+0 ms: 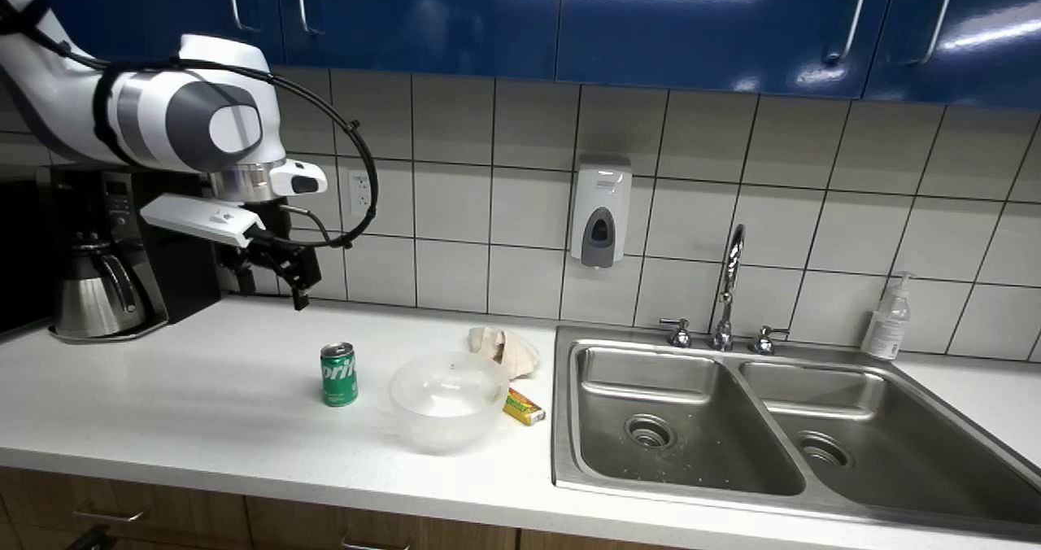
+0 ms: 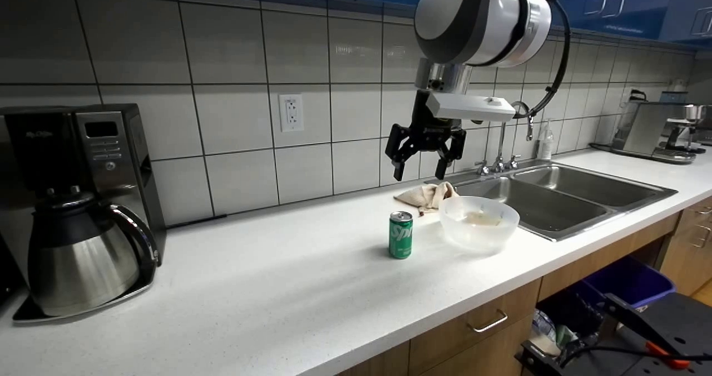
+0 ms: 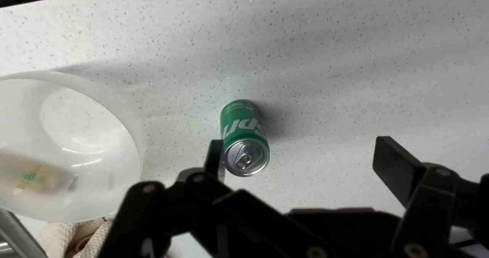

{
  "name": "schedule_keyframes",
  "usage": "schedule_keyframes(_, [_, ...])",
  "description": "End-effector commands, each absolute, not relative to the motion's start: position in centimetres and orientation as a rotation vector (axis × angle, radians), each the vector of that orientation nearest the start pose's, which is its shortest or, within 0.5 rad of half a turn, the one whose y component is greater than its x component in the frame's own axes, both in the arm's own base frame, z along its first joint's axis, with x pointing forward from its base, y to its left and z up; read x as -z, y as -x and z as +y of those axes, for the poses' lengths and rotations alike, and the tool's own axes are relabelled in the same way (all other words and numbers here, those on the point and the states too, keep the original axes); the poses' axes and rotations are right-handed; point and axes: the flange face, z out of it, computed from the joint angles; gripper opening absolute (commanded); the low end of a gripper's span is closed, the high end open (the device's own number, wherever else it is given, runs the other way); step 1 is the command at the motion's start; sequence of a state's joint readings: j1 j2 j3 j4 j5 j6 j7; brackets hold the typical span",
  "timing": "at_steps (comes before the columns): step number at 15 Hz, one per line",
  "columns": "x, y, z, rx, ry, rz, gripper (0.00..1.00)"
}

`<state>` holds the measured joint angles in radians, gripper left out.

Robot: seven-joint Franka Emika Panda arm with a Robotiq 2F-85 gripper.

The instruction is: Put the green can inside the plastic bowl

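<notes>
A wall of pale tiles (image 1: 455,200) stands behind the white counter (image 1: 203,387), and blue cabinets (image 1: 423,21) hang above. The green can (image 1: 338,381) stands upright on this counter, its silvery top turned up, and it is near the plastic bowl (image 1: 446,428) but apart from it. In both exterior views the bowl is at about three o'clock from the can; in the wrist view it is at about nine o'clock. The bowl also sits upright, and its wall is translucent. In an exterior view a yellow packet (image 1: 524,408) lies at three o'clock from the bowl, partly hidden by it, and a beige cloth (image 1: 514,353) lies between one and two o'clock; I cannot tell whether they touch the bowl. Farther toward three o'clock is the steel sink (image 1: 564,420). The coffee maker (image 2: 114,142) is at nine o'clock from the can, well apart. The black gripper (image 2: 420,170) hangs in the air over the counter and points down. Its fingers (image 3: 399,170) are spread wide. In an exterior view the can is between six and seven o'clock from the fingertips, clearly lower than they are. In the wrist view one finger overlaps slightly the edge of the can.
</notes>
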<state>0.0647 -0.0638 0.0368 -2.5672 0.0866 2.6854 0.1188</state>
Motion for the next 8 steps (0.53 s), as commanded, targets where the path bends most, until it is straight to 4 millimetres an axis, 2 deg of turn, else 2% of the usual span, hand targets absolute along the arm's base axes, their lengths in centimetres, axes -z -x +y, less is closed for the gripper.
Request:
schedule_keyframes(1, [-29.2,-48.5,3.0,0.219,3.068,0.163,1.0])
schedule_keyframes(8, [-25.4,-51.7,1.6,0.126,3.084,0.222,1.0])
